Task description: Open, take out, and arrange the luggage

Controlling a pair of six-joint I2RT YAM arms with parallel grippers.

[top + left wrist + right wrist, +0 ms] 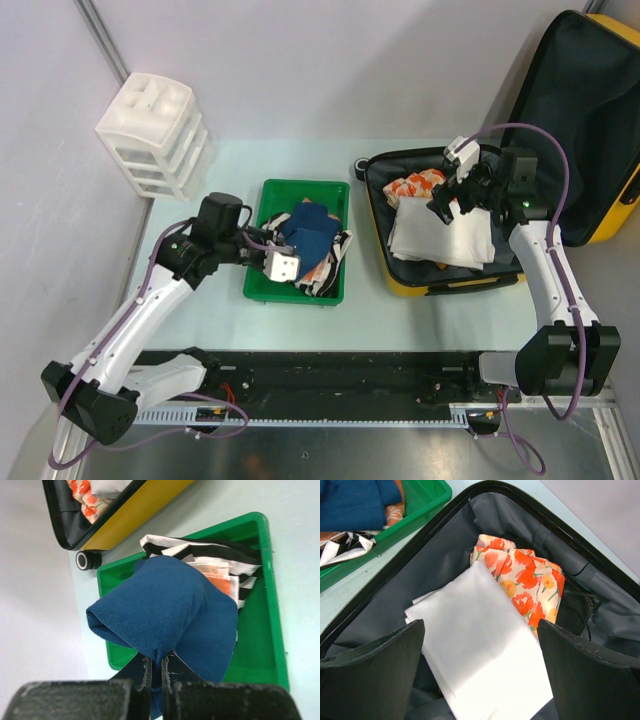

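From above: my left arm (150, 310) bends right over the green tray (262, 262); my right arm (545, 265) reaches far into the open luggage (575, 110), right on the bench (420, 322). Left wrist: left jaws clamp blue cloth (165, 610). Right wrist: right jaws gape above white cloth (480, 650).

Left arm (150, 310): base at 7 o'clock in the top view, links stretched low toward 1 o'clock. Elbow sits near the base, and the wrist (215, 235) is turned to face 3 o'clock.
Left fingers (145, 672): pressed together, pinching a fold of blue cloth (165, 615).
Right arm (548, 275): base at 5 o'clock, forearm rising toward 11 o'clock. The wrist (510, 180) is bent toward 9 o'clock and angled downward.
Right fingers (375, 672): spread wide, with nothing gripped between them in the wrist view.
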